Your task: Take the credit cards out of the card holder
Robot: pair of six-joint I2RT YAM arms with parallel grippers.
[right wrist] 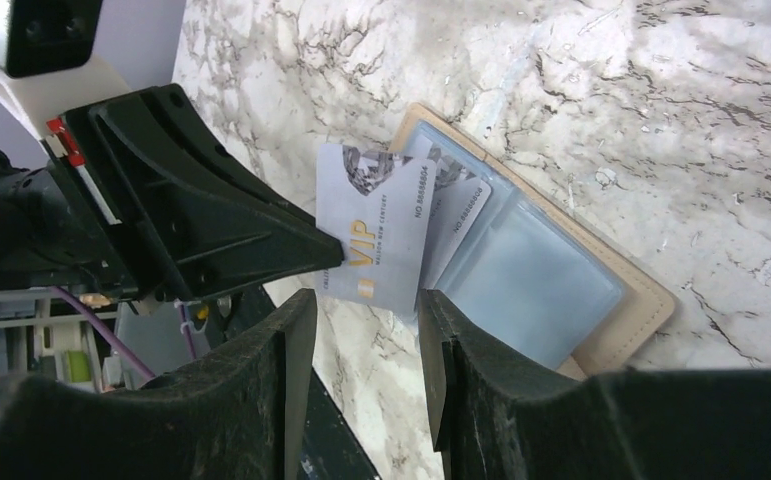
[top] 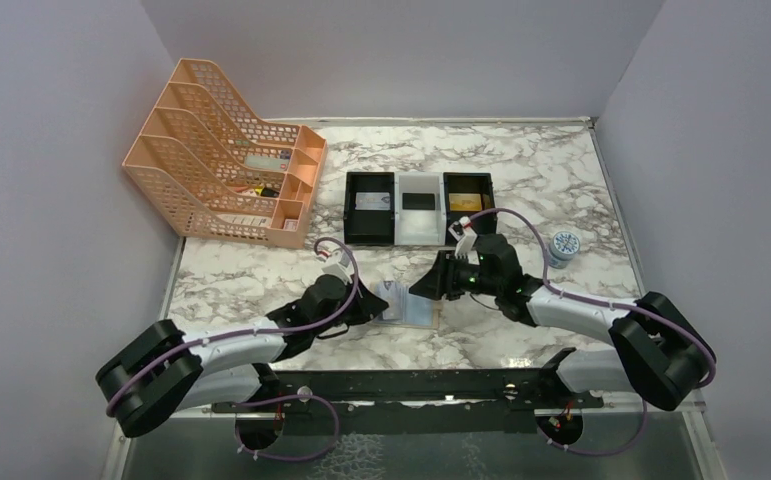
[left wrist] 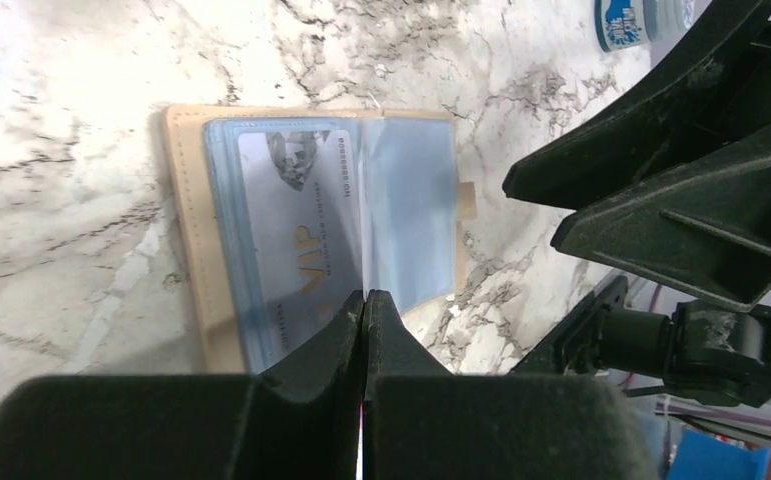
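The tan card holder (top: 408, 305) lies open and flat on the marble tabletop (top: 521, 170), just ahead of the two arm bases, its clear grey-blue sleeves (left wrist: 411, 220) facing up. The left gripper (left wrist: 363, 298) has its jaws pressed together on the edge of a silver VIP card (right wrist: 371, 230). In the right wrist view that card sits skewed and fully out of its sleeve, overlapping a second card (right wrist: 458, 212) of the same print that is tucked in the holder. The right gripper (right wrist: 366, 305) hangs just over the near edge of the holder with its jaws spread apart, and nothing is gripped between them. Farther back stand three rectangular trays in a row, black (top: 370, 235), white (top: 420, 232) and black (top: 469, 180), each with a card inside. A peach mesh file rack (top: 226, 165) stands at the back left, and a small round blue-and-white tin (top: 564, 247) sits to the right of the trays
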